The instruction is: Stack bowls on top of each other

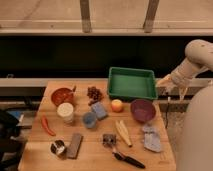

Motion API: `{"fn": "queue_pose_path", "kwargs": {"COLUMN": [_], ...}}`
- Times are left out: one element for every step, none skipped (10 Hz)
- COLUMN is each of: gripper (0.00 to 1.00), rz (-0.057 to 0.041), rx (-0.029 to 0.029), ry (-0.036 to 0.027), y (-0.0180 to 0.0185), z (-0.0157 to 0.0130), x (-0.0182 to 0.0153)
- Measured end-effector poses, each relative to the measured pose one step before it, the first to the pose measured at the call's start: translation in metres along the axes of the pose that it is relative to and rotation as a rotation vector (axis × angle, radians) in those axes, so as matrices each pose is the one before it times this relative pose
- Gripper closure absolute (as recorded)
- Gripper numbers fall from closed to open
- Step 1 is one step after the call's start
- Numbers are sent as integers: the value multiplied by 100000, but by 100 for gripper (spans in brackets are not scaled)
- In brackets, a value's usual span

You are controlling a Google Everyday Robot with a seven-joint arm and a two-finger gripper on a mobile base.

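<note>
Two bowls: lay well apart on the wooden table [95,150], not stacked.
Red-orange bowl [62,95]: well left of the green tray [131,84], slightly nearer the camera.
Purple bowl [143,110]: just in front of the tray's right half.
Gripper [175,90]: hung just right of the tray, past the table edge; it was open.

The white arm [200,56] stood at the right edge of the view, sloping down to the left; its gripper [175,91] hung pointing downward at mid-height.
</note>
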Motion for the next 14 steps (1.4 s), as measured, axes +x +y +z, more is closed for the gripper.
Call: {"fn": "queue_pose_path", "kwargs": {"gripper": [20,20,20,20,20,20,20,20,20,20,20,20,20,20], "rz": [2,4,-12,5,1,0,3,-32,-769,-2046,-1859,-2393,-2990,-2393], "rx": [5,1,-1,-2,0,-1,0,-18,-122,-479,-439,-861,-661,-287], "ry": [-1,2,5,6,-8,-2,-1,-18,167,249,329,242,455,393], "y": [-2,-1,5,-2,-1,2,-4,24,90,386,721,1179,1323,881], "z": [-1,1,4,0,-5,2,-1,-9,-1,5,93,164,234,196], "x": [0,0,1,1,-1,-2,0,-8,61,191,189,166,185,147]}}
